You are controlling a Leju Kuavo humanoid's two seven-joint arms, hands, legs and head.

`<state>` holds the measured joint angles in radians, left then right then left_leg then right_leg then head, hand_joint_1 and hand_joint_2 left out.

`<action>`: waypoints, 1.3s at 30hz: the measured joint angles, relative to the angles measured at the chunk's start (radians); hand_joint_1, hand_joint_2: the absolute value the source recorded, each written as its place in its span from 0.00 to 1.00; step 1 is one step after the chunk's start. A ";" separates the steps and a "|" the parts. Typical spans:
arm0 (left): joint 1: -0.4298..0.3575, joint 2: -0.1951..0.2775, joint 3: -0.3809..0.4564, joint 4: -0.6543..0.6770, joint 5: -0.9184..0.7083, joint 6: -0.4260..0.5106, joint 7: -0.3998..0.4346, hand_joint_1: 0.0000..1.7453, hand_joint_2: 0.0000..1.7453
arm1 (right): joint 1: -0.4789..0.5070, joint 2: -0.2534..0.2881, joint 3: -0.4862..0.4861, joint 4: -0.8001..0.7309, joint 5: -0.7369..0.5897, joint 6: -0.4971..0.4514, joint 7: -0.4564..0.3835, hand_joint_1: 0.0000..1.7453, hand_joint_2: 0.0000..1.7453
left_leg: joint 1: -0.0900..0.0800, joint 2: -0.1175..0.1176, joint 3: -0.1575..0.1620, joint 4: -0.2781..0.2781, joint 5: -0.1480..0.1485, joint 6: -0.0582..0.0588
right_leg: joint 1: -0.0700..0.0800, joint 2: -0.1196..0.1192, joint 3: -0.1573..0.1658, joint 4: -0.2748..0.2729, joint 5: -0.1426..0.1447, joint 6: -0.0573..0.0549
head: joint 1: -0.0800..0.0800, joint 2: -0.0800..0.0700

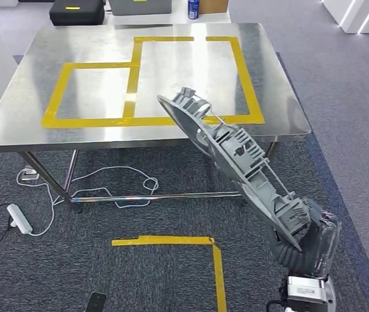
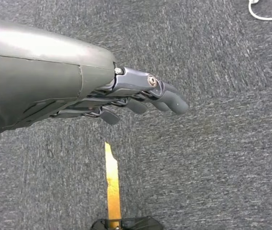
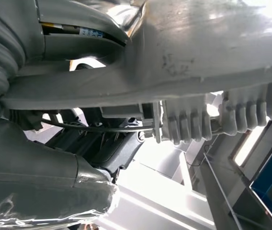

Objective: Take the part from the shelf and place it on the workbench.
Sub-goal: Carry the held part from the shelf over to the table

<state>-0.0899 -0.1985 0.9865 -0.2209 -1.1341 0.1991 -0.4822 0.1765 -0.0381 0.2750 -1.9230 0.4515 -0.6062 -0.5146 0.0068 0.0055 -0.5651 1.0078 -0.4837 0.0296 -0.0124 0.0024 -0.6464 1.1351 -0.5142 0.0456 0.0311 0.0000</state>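
The right hand (image 1: 304, 229), at the lower right of the frame, is grasping the grey part (image 1: 231, 153) by its near end, its far tip reaching over the workbench (image 1: 35, 123) edge. It looks stiff, long and leverage-heavy. The left hand (image 2: 141, 98) is hanging released.

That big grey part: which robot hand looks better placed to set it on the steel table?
The right robot hand: it already holds the grey part, whose far end reaches over the table edge. The left robot hand hangs empty above the carpet.
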 joint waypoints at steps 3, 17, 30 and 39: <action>0.000 0.000 0.000 0.000 0.000 0.000 0.000 0.00 1.00 | -0.003 0.000 0.000 0.000 -0.001 0.000 0.000 1.00 1.00 | -0.008 0.000 -0.003 0.005 -0.002 -0.013 | 0.003 -0.007 0.068 -0.119 0.025 -0.011 | -0.001 0.000; 0.002 0.001 0.000 0.000 0.000 0.000 0.000 0.00 1.00 | 0.000 0.000 -0.004 0.008 0.061 -0.003 0.023 1.00 1.00 | -0.004 -0.007 -0.023 0.046 0.004 -0.028 | 0.005 0.008 0.077 -0.126 0.029 -0.040 | -0.007 0.000; -0.001 0.000 0.000 0.000 -0.006 -0.002 0.000 0.00 1.00 | -0.013 -0.004 0.013 0.015 0.060 0.032 0.016 1.00 1.00 | -0.004 -0.003 -0.007 0.001 0.010 0.003 | 0.000 0.003 -0.009 0.040 -0.017 -0.004 | 0.003 0.000; -0.015 0.000 -0.005 0.000 -0.034 -0.009 0.020 0.00 1.00 | -0.140 -0.005 0.032 0.060 0.142 0.041 0.063 1.00 1.00 | -0.007 -0.004 -0.052 0.088 -0.044 -0.038 | 0.002 0.003 0.073 -0.127 0.034 -0.043 | -0.001 0.000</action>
<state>-0.1047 -0.1986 0.9819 -0.2209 -1.1682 0.1899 -0.4618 0.0367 -0.0431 0.3066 -1.8628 0.5932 -0.5649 -0.4515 0.0001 0.0015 -0.6167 1.0956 -0.5279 -0.0082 -0.0107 0.0053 -0.5733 1.0086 -0.4798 0.0023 0.0302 0.0000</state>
